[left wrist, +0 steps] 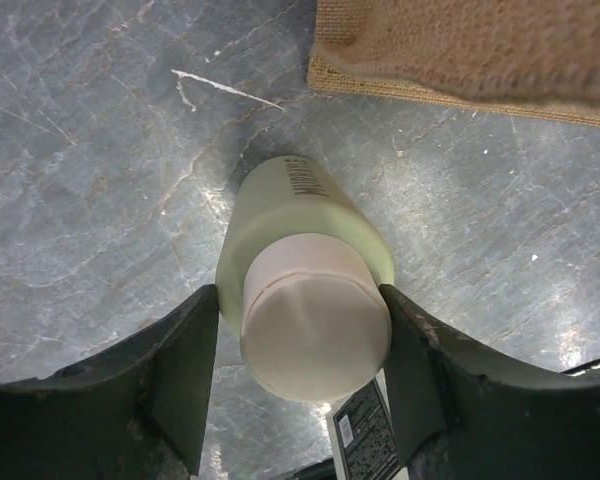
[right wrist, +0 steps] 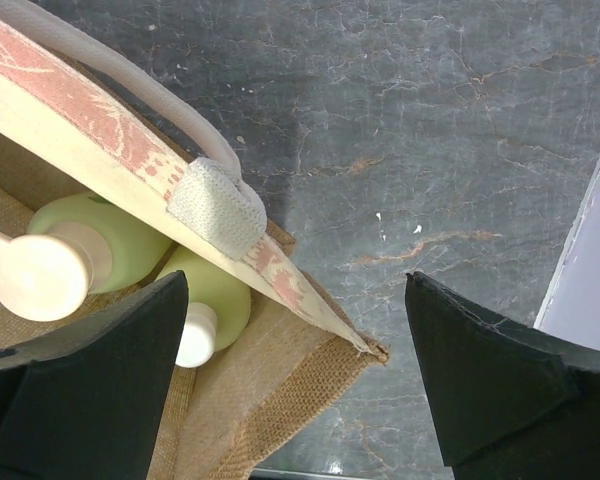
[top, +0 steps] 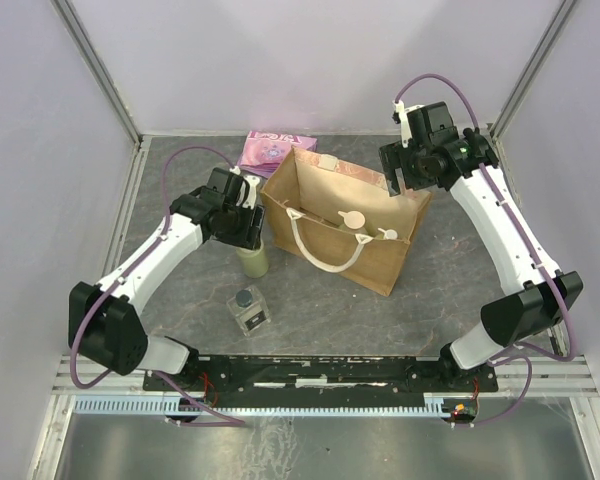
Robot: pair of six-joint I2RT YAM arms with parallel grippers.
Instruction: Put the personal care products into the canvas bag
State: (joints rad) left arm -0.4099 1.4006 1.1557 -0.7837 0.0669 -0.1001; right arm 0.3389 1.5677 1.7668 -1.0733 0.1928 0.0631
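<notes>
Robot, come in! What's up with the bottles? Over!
Left gripper around green bottle, grip unclear. Right gripper open over bag, two bottles inside. Clear bottle outside. Nothing in the way.

Top camera looks down from behind over the whole table [top: 440,290]; left wrist camera sits close above a yellow-green bottle [left wrist: 305,250]; right wrist camera hugs a corner of the canvas bag [right wrist: 250,400]; all share that bag.
</notes>
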